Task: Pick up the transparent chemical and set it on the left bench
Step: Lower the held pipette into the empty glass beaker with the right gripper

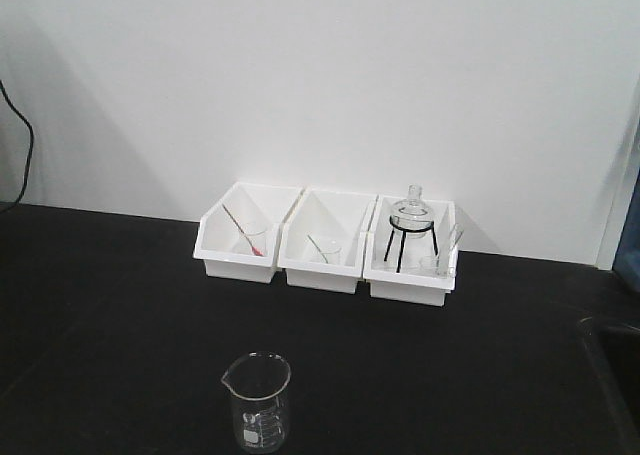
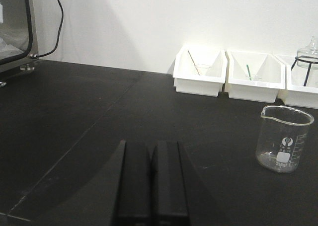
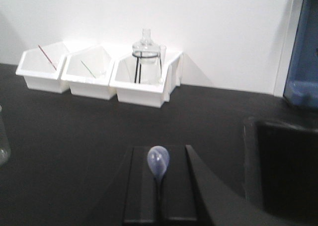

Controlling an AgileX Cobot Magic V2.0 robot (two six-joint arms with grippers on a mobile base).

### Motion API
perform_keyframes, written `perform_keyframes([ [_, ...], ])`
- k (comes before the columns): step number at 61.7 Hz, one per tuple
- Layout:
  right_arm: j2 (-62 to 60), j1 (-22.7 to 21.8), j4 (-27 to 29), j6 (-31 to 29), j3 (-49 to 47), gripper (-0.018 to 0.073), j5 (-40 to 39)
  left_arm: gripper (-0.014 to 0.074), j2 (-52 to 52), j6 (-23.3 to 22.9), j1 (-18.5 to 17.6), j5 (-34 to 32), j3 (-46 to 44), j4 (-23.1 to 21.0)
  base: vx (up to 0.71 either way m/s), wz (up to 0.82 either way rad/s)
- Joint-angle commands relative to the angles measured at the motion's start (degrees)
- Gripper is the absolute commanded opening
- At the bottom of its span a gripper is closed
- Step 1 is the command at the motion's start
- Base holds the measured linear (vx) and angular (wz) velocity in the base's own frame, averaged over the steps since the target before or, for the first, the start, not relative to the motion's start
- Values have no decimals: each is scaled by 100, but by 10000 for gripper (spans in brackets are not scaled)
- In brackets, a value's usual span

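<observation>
right wrist-mounted: right fingers (image 3: pixel 141 186) grip the transparent chemical (image 3: pixel 158 161) — left fingers (image 2: pixel 133 186) closed, beaker (image 2: pixel 284 145) near.

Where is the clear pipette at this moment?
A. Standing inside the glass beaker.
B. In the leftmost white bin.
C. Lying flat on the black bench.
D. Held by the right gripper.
D: in the right wrist view the clear pipette shows its bulb between the closed fingers of the right gripper, and the beaker is empty.
</observation>
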Motion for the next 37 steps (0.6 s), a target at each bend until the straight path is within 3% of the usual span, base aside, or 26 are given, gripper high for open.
perform_keyframes([
  [1, 55, -10, -27, -17, -215, -6, -1024, -3, -110, -45, -10, -449, 93, -4, 4, -2],
  [16, 1249, -10, -879, 40, -1660, -3, -1169, -3, -110, -45, -10, -449, 93, -4, 2, -2],
  [26, 2764, 3, -1302, 929, -2541, -3, -2528, -3, -110, -45, -10, -449, 93, -4, 0, 0],
  [31, 3643, 259, -1839, 1301, -2958, -1, -3061, -3, -110, -45, -10, -449, 93, -4, 0, 0],
  [37, 4534, 974, -2186, 1167, -3582, -1, -3059, -3, -110, -45, -10, -449, 93, -4, 0, 0],
])
